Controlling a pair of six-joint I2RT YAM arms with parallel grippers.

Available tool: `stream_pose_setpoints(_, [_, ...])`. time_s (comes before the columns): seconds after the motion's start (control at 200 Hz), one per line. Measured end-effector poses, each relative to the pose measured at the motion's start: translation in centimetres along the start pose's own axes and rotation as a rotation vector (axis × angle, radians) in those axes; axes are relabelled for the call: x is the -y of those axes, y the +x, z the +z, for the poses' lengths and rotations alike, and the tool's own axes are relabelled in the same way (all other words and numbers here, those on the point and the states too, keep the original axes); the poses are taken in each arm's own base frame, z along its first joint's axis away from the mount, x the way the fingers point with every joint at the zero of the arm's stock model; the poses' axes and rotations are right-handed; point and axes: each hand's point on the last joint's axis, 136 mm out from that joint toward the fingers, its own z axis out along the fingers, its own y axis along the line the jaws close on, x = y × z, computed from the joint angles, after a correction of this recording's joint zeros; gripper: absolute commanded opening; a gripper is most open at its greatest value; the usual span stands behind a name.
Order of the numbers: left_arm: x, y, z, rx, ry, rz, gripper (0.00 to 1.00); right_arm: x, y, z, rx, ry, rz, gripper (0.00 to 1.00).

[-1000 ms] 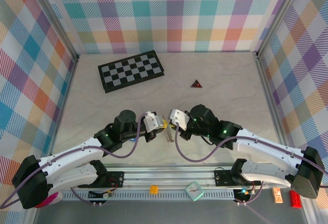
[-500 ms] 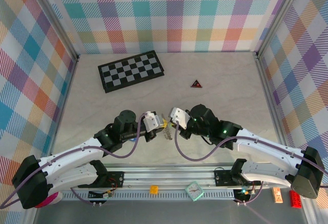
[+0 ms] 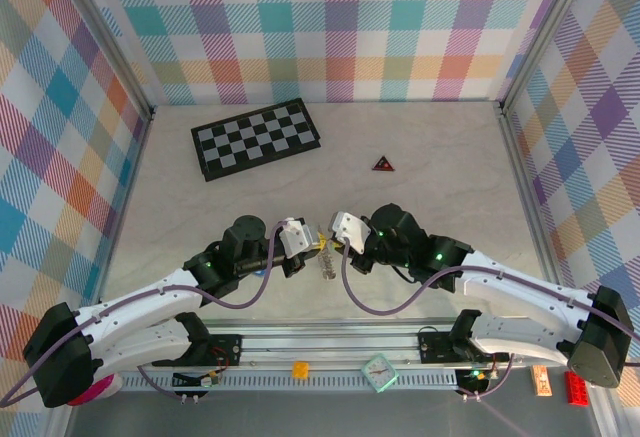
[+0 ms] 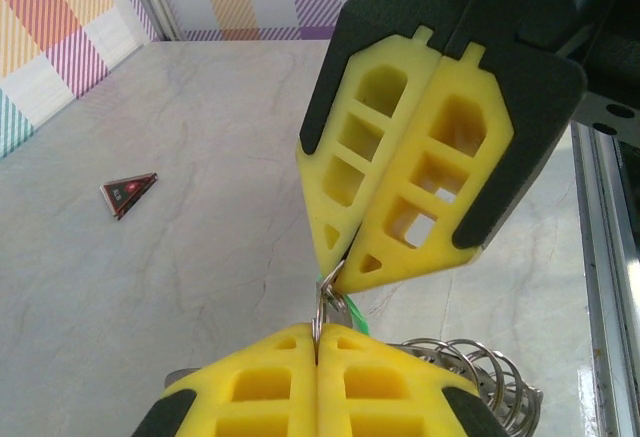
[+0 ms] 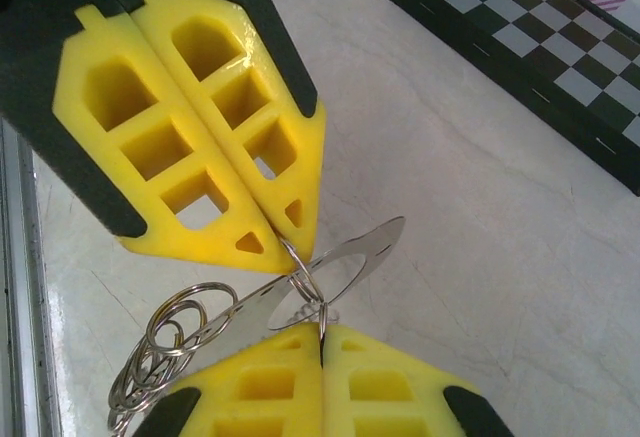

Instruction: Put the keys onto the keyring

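My left gripper (image 3: 312, 245) and right gripper (image 3: 331, 243) meet tip to tip over the near middle of the table. In the left wrist view my left gripper (image 4: 318, 329) is shut on a small metal ring, and the right gripper (image 4: 338, 269) pinches a linked ring just above. A sliver of the green key (image 4: 358, 315) shows behind these rings. In the right wrist view my right gripper (image 5: 322, 329) is shut on a small ring, and the left gripper (image 5: 291, 248) holds the ring linked to it. The keyring (image 5: 165, 342) hangs as a bunch of silvery loops (image 4: 475, 369). A flat silvery plate (image 5: 385, 242) with an oval hole is threaded on the rings.
A black-and-white checkerboard (image 3: 256, 138) lies at the back left. A dark red-edged triangle (image 3: 383, 164) lies behind the grippers. Small items, a yellow block (image 3: 300, 368) and a teal clock (image 3: 379, 371), sit on the rail (image 3: 330, 335) at the near edge.
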Motion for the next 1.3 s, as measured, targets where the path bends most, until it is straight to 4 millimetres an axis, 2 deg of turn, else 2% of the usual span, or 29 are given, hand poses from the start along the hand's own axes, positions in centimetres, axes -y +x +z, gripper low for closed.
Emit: stream_pose_setpoints(1.3, [-0.30, 0.10, 0.00, -0.006, -0.017, 0.000, 0.00, 0.09, -0.13, 0.33, 0.005, 0.003, 0.022, 0.00])
